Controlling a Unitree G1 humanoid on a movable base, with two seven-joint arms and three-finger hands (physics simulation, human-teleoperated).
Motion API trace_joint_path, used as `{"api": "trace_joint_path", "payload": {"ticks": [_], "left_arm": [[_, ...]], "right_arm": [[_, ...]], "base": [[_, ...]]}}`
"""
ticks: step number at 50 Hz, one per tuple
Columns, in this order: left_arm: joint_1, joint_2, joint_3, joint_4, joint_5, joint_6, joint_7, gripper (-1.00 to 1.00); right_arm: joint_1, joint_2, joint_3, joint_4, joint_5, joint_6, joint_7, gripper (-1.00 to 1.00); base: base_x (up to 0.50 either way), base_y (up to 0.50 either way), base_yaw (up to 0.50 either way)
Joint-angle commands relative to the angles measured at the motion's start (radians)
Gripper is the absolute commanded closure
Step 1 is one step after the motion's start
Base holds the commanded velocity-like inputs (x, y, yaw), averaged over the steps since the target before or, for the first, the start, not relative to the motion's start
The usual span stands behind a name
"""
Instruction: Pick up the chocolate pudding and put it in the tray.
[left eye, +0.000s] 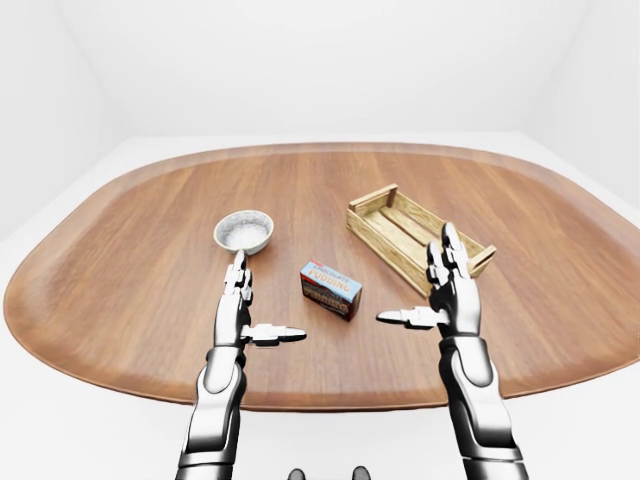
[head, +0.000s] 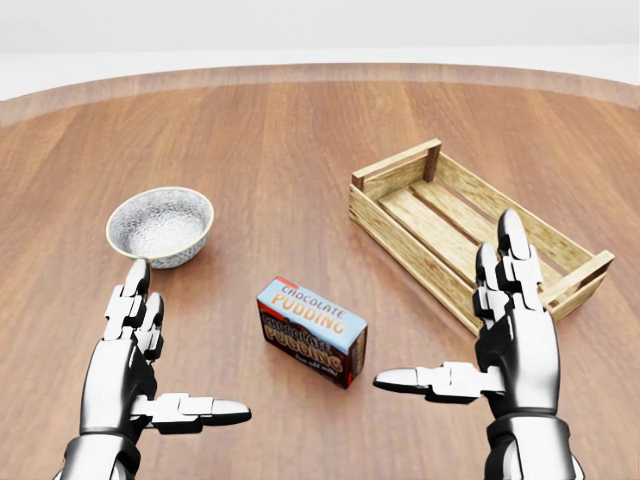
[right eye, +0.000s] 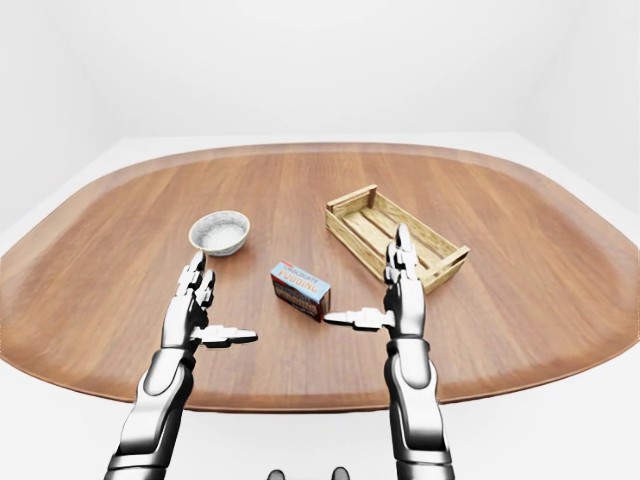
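Note:
The chocolate pudding box (head: 312, 331), blue-topped with a brown side, lies on the wooden table between my two hands. A slatted wooden tray (head: 470, 227) stands up and to the right of it, holding nothing. My right hand (head: 470, 335) is open, thumb pointing left at the box, fingers raised over the tray's near edge. At the lower left my left hand (head: 165, 360) hangs open, apart from the box. Neither hand touches anything.
A speckled white bowl (head: 160, 226) sits at the left, above my left hand. The oval table's (left eye: 120, 300) near edge runs behind my forearms in the eye views. White floor and walls surround it.

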Motion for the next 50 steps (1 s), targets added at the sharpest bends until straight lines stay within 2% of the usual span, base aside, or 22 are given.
{"api": "trace_joint_path", "payload": {"ticks": [1,5,6,7,8,11,34,37,38,47,48,50], "left_arm": [[0.003,-0.001,-0.001,-0.006,-0.002,0.0,-0.003,-1.0],[0.009,0.001,-0.006,-0.005,0.009,0.002,-0.009,-1.0],[0.003,0.005,-0.008,0.01,0.036,0.0,0.006,-1.0],[0.004,0.002,-0.009,0.015,0.046,-0.027,0.014,-1.0],[0.007,0.003,-0.01,0.018,0.048,-0.034,0.01,-1.0],[0.013,0.002,-0.011,0.0,0.05,-0.023,0.009,-1.0],[0.013,0.001,-0.009,0.001,0.054,-0.025,0.006,-1.0],[0.014,0.0,-0.009,0.0,0.054,-0.026,0.006,-1.0],[0.011,0.001,-0.008,0.011,0.054,-0.034,0.006,-1.0],[0.014,0.0,-0.01,0.0,0.056,-0.026,0.007,-1.0],[0.015,0.0,-0.011,0.002,0.059,-0.037,0.01,-1.0],[0.015,0.0,-0.011,-0.001,0.061,-0.035,0.011,-1.0]], "right_arm": [[0.005,0.002,0.001,-0.042,0.015,0.0,-0.015,-1.0],[0.004,0.0,0.001,-0.036,0.019,0.0,-0.011,-1.0],[0.005,0.0,0.0,-0.04,0.019,0.0,-0.011,-1.0],[0.004,0.0,0.0,-0.04,0.02,0.0,-0.012,-1.0],[0.011,0.0,0.002,-0.049,0.014,0.0,-0.01,-1.0],[0.01,0.0,0.003,-0.046,0.012,0.0,-0.009,-1.0],[0.012,0.002,0.004,-0.049,0.014,0.0,-0.006,-1.0],[0.01,0.001,0.003,-0.043,0.017,0.0,-0.003,-1.0],[0.013,0.001,0.006,-0.042,0.014,0.0,-0.001,-1.0],[0.014,0.002,0.006,-0.041,0.015,0.0,0.003,-1.0],[0.013,0.002,0.006,-0.048,0.015,0.0,0.001,-1.0],[0.013,0.002,0.006,-0.047,0.014,0.0,0.002,-1.0]], "base": [[0.36,0.0,0.0],[0.36,0.0,0.0],[0.36,0.0,0.0],[0.36,0.0,0.0],[0.36,0.0,0.0],[0.36,0.0,0.0],[0.36,0.0,0.0],[0.0,0.0,0.0],[0.0,0.0,0.0],[0.0,0.0,0.0],[0.0,0.0,0.0],[0.0,0.0,0.0]]}}
